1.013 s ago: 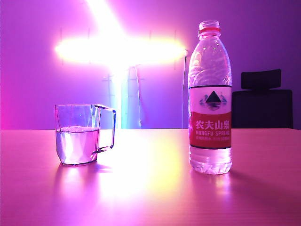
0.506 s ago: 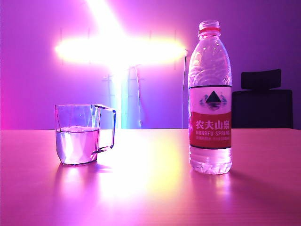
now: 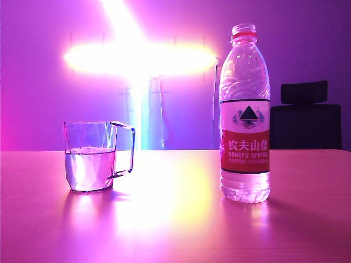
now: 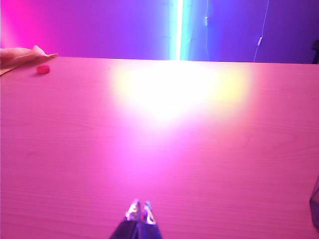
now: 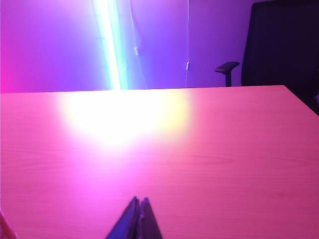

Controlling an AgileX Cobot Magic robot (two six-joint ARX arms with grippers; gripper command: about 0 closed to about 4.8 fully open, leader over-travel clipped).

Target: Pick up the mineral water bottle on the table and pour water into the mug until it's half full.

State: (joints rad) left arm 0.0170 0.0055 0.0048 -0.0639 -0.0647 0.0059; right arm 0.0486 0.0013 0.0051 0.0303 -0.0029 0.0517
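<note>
Both grippers are seen closed and empty, low over the bare table (image 3: 175, 230).

The left gripper (image 4: 140, 211) and right gripper (image 5: 138, 206) are shown only as pinched fingertips, cut off by the frame edge; neither appears in the exterior view. The mineral water bottle (image 3: 245, 115) is stood upright, uncapped, well apart from the mug (image 3: 93, 156), which is about half filled. A small red object (image 4: 43, 69), possibly a cap, is blurred near the table's far edge.
</note>
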